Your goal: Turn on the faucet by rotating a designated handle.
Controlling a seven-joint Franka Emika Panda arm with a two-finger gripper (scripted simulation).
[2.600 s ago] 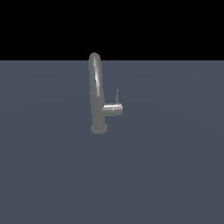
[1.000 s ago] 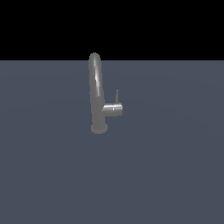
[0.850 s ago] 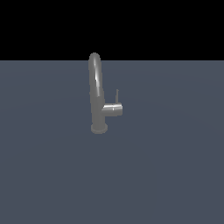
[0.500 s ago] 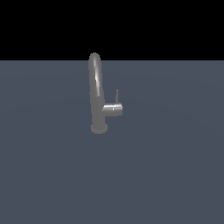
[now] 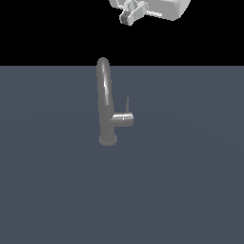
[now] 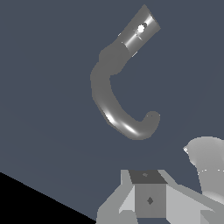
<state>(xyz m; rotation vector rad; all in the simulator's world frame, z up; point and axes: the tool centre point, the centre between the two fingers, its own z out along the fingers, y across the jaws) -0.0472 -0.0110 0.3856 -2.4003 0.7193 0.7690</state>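
The pincer (image 5: 127, 18) hung high above the gooseneck faucet (image 5: 105, 102), well apart from it and touching nothing; whether its jaws stood wide or narrow could not be told. The faucet stood upright on the grey bench (image 5: 190, 190). The handle (image 5: 123, 119) projected toward the exterior view's right, its thin lever pin (image 5: 127, 104) pointing up.

light: flat, even | shadows: none cast | glare: highlights on faucet (image 5: 105, 95) | focus: sharp
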